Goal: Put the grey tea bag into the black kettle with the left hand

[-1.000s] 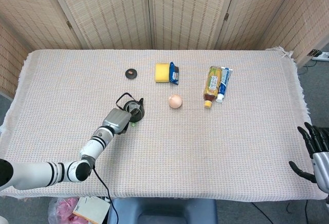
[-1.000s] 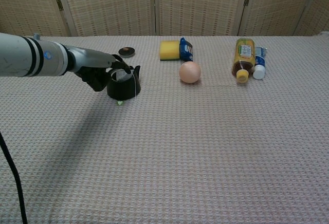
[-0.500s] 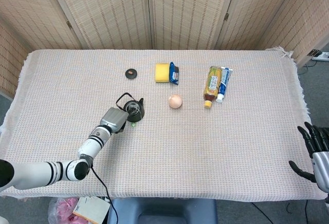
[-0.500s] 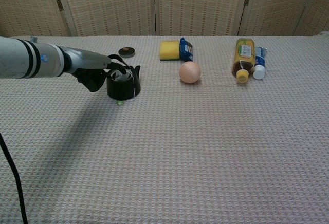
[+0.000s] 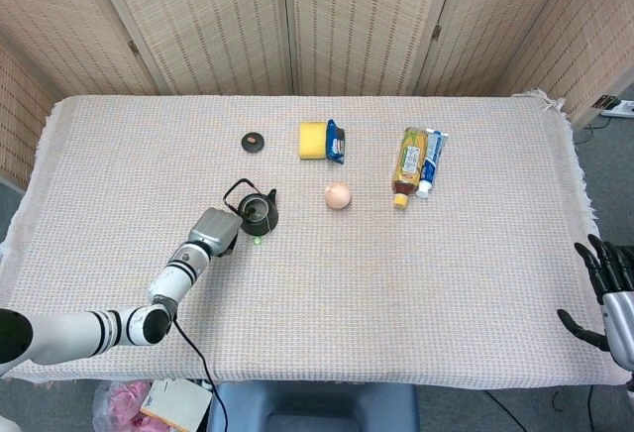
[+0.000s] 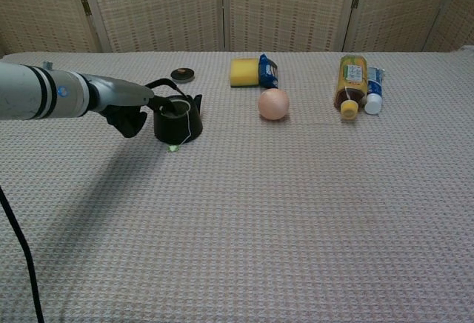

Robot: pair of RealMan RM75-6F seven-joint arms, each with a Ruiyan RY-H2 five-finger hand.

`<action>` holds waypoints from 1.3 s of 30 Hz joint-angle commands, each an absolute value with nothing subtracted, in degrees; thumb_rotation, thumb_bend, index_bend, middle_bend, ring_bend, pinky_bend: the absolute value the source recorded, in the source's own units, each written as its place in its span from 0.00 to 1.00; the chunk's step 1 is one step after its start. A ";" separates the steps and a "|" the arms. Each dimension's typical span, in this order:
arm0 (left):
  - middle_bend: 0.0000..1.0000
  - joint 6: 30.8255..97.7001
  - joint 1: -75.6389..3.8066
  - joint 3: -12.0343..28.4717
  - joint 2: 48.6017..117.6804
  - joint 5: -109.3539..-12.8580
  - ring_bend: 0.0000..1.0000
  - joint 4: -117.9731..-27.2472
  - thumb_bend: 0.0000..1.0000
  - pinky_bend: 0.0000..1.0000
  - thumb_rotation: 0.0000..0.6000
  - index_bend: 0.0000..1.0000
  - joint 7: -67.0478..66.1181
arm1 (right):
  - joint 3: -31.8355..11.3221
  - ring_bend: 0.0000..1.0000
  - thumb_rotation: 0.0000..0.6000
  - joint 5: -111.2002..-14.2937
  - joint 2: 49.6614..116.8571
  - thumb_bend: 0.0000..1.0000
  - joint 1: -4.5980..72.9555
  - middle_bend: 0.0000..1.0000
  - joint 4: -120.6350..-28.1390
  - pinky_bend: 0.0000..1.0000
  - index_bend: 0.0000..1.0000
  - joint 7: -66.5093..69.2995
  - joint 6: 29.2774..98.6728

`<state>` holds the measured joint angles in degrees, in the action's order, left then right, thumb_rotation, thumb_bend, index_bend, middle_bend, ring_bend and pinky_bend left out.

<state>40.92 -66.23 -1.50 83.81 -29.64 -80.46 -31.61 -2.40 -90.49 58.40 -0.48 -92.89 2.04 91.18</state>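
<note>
The left hand is hovering just beside the black kettle, holding nothing, fingers nearly closed. The grey tea bag is sitting inside the kettle, its string and green tag hanging outside onto the desk. The right hand is resting open, well apart from the kettle.

No readable text (labels on bottle and tube blur).

Left hand low, empty; right hand fingers spread.
</note>
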 commanded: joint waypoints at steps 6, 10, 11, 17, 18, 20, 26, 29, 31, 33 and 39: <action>1.00 39.25 -65.71 -1.22 84.45 -30.84 1.00 -78.28 0.98 1.00 1.00 0.07 -30.14 | -2.61 0.00 1.00 -89.82 58.49 0.14 -0.17 0.00 -93.01 0.00 0.00 1.66 90.45; 1.00 40.43 -65.71 -0.79 83.42 -31.50 1.00 -79.83 0.98 1.00 1.00 0.07 -30.20 | -2.53 0.00 1.00 -89.94 58.44 0.14 -0.17 0.00 -93.05 0.00 0.00 1.63 90.43; 1.00 40.91 -65.75 -0.66 83.06 -31.59 1.00 -80.49 0.98 1.00 1.00 0.07 -30.33 | -2.49 0.00 1.00 -90.01 58.43 0.14 -0.18 0.00 -93.05 0.00 0.00 1.62 90.44; 1.00 46.33 -65.60 -0.09 79.49 -32.23 1.00 -88.35 0.98 1.00 1.00 0.05 -32.31 | -2.02 0.00 1.00 -91.42 58.28 0.14 -0.84 0.00 -92.92 0.00 0.00 2.03 92.00; 1.00 47.73 -65.42 0.01 78.47 -32.57 0.98 -90.61 0.97 1.00 1.00 0.04 -32.74 | -1.92 0.00 1.00 -91.71 58.26 0.14 -1.02 0.00 -92.87 0.00 0.00 2.19 92.39; 1.00 51.00 -64.74 0.11 75.80 -34.32 0.94 -95.84 0.88 1.00 1.00 0.01 -33.42 | -1.73 0.00 1.00 -92.26 58.21 0.14 -1.33 0.00 -92.71 0.00 0.00 2.52 93.07; 0.99 62.86 -60.06 -0.58 64.11 -42.45 0.78 -115.91 0.47 0.98 1.00 0.00 -35.02 | -1.15 0.00 1.00 -94.00 58.07 0.14 -2.14 0.00 -92.10 0.00 0.00 3.40 94.93; 0.91 71.21 -54.62 -3.04 57.57 -50.28 0.68 -125.87 0.36 0.91 1.00 0.00 -35.61 | -0.82 0.00 1.00 -94.84 58.04 0.14 -2.27 0.00 -91.86 0.00 0.00 3.69 95.29; 0.84 76.58 -50.17 -5.24 54.57 -55.93 0.62 -129.40 0.32 0.87 1.00 0.00 -35.14 | -0.61 0.00 1.00 -95.25 58.03 0.14 -2.28 0.00 -91.81 0.00 0.00 3.72 95.29; 0.70 83.50 -43.78 -8.76 51.80 -62.20 0.54 -131.87 0.28 0.81 1.00 0.00 -34.94 | -0.30 0.00 1.00 -95.90 58.04 0.14 -2.30 0.00 -91.80 0.00 0.00 3.63 95.34; 0.23 102.06 -24.61 -15.65 52.96 -72.26 0.20 -127.42 0.21 0.51 1.00 0.00 -32.50 | 0.48 0.00 1.00 -97.13 58.15 0.14 -2.26 0.00 -91.90 0.00 0.00 2.80 94.94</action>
<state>91.44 -36.57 -9.92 54.46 -65.22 -128.66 -34.47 0.41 -97.06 58.12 -2.28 -91.88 2.90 95.03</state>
